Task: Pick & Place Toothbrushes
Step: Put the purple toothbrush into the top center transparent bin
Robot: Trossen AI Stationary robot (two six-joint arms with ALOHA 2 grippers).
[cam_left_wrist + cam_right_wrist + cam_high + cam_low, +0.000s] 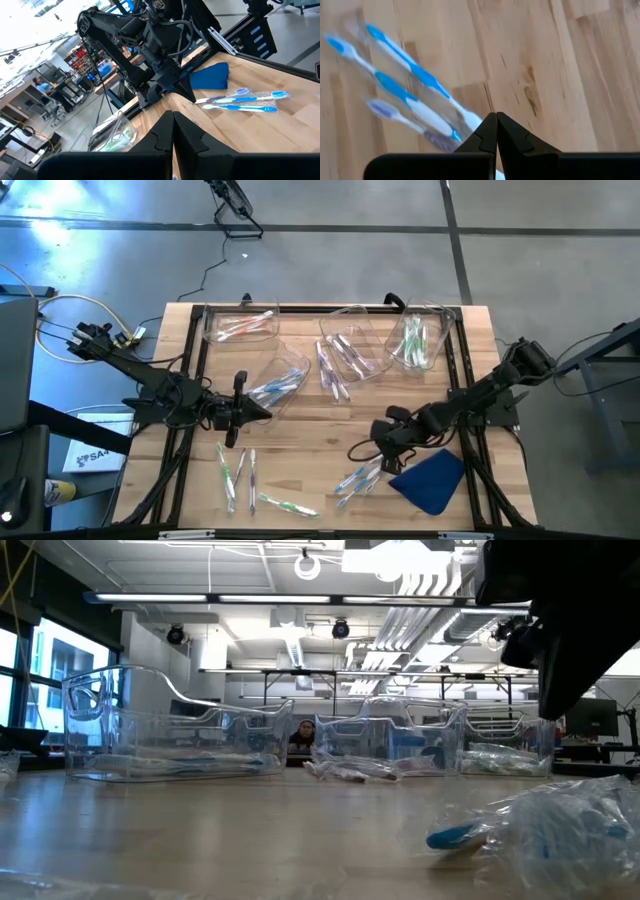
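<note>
Clear-wrapped blue toothbrushes (358,478) lie loose on the wooden tabletop (300,430) just beside the right gripper (385,442), whose fingers are clenched on nothing. They look light, stiff and probably slippery; grasp mid-handle. Farther off, the left gripper (262,413) is likewise clenched empty near a clear bin (285,375).

The table (330,430) is pale wood with darker grain streaks and a black frame. Just beside the black right gripper (383,442) lies a deep blue cloth (430,480), and just ahead of its fingertips, wrapped toothbrushes (405,85) in white with bright blue, one with purple. Near the black left gripper (262,412), a clear bin (285,380) holds blue-accented brushes. Farther off, other clear bins hold pink (240,326), purple (350,348) and green (415,340) ones. Green-and-white brushes (240,470) lie loose near the left gripper.
</note>
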